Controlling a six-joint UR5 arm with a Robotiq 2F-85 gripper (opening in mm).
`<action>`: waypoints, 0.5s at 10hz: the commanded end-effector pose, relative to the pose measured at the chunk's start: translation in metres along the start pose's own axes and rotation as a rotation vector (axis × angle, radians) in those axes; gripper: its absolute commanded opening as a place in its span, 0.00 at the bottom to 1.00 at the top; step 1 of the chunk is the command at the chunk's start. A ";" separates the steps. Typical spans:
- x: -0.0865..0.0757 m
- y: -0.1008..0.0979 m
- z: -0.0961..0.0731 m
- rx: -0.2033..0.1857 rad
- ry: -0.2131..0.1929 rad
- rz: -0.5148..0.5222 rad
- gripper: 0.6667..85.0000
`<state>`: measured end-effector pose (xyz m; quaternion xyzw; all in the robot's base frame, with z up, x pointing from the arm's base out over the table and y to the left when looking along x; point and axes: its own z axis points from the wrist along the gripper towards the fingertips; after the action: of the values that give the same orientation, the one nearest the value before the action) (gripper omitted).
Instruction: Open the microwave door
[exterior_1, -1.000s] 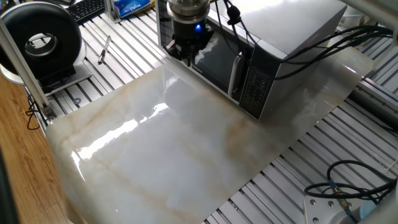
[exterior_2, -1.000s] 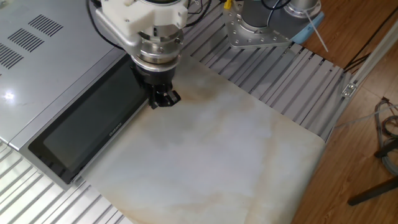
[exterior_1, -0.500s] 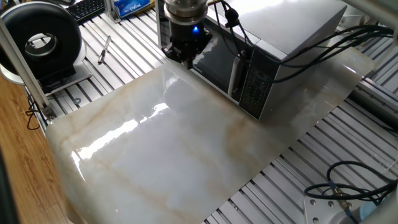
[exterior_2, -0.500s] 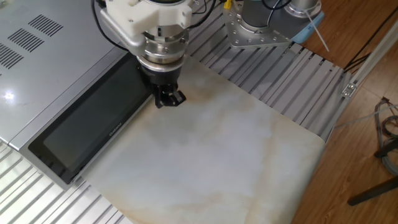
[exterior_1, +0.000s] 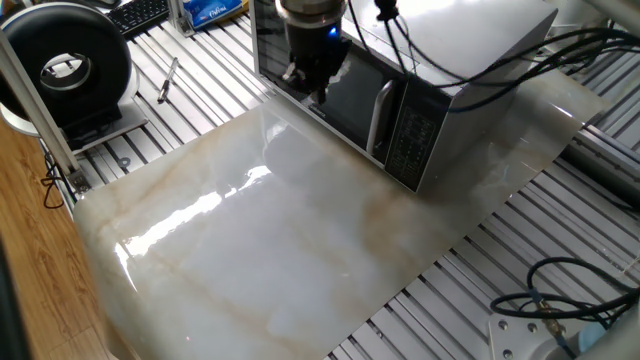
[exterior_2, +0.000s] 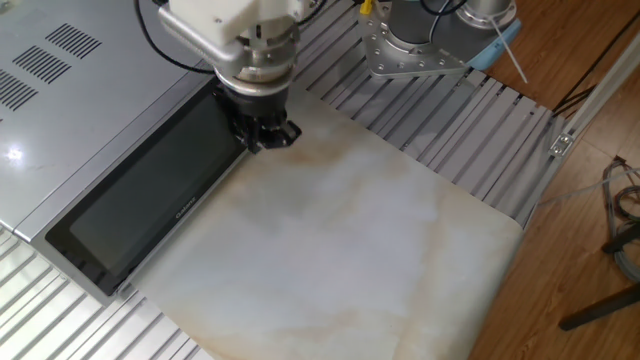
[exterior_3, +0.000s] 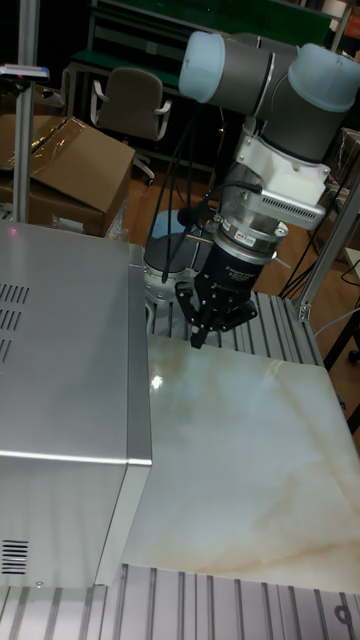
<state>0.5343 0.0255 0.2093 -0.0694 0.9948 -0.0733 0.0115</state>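
Observation:
The silver-grey microwave (exterior_1: 470, 50) stands at the back of the marble slab (exterior_1: 280, 230). Its door (exterior_1: 350, 100) of dark glass is closed, and the vertical silver handle (exterior_1: 379, 115) sits beside the dark keypad (exterior_1: 410, 145). My gripper (exterior_1: 308, 88) hangs in front of the door's right part, near the handle, with its fingers together and nothing between them. From above, the gripper (exterior_2: 268, 138) is at the far end of the door (exterior_2: 150, 200), close to the glass. The tall view shows the gripper (exterior_3: 203, 333) just right of the microwave (exterior_3: 60, 350), above the slab.
A black round device (exterior_1: 65, 65), a keyboard (exterior_1: 140, 12) and a pen-like tool (exterior_1: 168, 80) lie left of the microwave. Cables (exterior_1: 560, 290) run at the right. The arm's base (exterior_2: 420, 40) is bolted behind the slab (exterior_2: 350, 240). A cardboard box (exterior_3: 70, 170) and a chair (exterior_3: 135, 105) stand beyond the table.
My gripper has shifted a little along the door front and drawn closer to the glass. The door stays closed.

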 end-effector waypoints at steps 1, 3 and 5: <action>0.004 -0.014 -0.009 0.037 -0.007 -0.154 0.00; 0.019 -0.007 -0.015 0.037 0.059 -0.062 0.00; 0.027 0.023 -0.019 -0.065 0.096 0.007 0.00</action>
<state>0.5192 0.0235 0.2208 -0.0923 0.9922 -0.0825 -0.0134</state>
